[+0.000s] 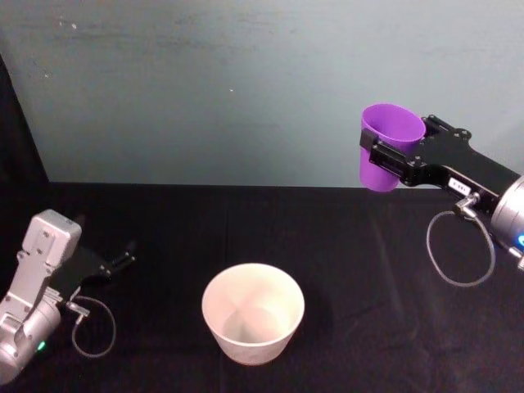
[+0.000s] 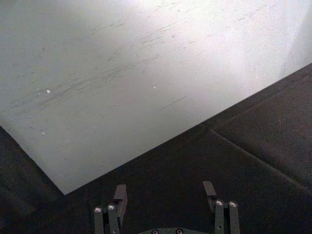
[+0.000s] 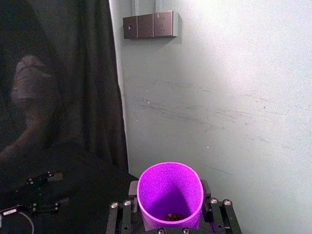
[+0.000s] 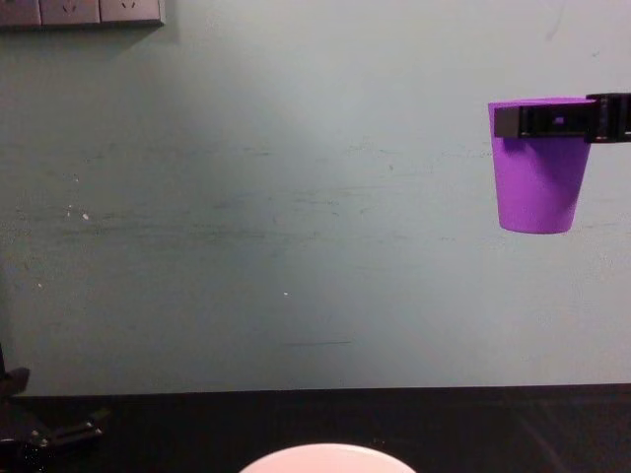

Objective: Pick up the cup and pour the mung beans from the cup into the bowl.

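Observation:
My right gripper [image 1: 391, 151] is shut on the purple cup [image 1: 385, 143], holding it upright high above the table at the right. From the chest view the cup [image 4: 538, 168] hangs by its rim in the black fingers [image 4: 552, 119]. In the right wrist view a few mung beans [image 3: 172, 216] lie at the bottom of the cup [image 3: 169, 195]. The pale bowl [image 1: 253, 312] stands on the black table near the front centre, left of and well below the cup; its rim [image 4: 325, 458] peeks up in the chest view. My left gripper [image 1: 124, 259] rests open at the left, holding nothing.
A black cloth covers the table [image 1: 368, 270], backed by a pale teal wall [image 1: 246, 90]. A dark curtain [image 3: 63, 87] hangs at the left. Grey wall sockets [image 4: 79, 12] sit high on the wall.

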`<state>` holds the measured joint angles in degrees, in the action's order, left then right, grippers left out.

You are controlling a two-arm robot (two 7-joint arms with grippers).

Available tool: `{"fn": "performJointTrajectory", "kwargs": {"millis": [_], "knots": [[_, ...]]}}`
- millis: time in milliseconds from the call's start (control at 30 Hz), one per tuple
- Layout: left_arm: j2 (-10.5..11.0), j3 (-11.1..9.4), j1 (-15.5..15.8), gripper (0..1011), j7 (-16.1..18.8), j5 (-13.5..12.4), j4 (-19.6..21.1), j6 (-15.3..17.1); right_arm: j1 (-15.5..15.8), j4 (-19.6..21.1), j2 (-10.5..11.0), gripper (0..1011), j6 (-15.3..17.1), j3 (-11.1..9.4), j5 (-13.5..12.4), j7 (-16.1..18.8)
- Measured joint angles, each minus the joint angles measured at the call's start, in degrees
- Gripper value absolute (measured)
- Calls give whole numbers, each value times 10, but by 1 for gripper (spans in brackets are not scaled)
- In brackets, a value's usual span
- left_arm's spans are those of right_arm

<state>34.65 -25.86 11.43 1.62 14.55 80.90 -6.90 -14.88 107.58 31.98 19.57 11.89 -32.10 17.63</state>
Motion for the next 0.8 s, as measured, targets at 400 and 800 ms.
{"fn": "performJointTrajectory", "kwargs": {"millis": [400, 800], "knots": [[0, 0, 0, 1003, 0, 0, 0, 0, 0, -2, -1, 724, -1, 1, 1, 1], [0, 0, 0, 1003, 0, 0, 0, 0, 0, -2, -2, 724, -1, 1, 1, 2]]}}
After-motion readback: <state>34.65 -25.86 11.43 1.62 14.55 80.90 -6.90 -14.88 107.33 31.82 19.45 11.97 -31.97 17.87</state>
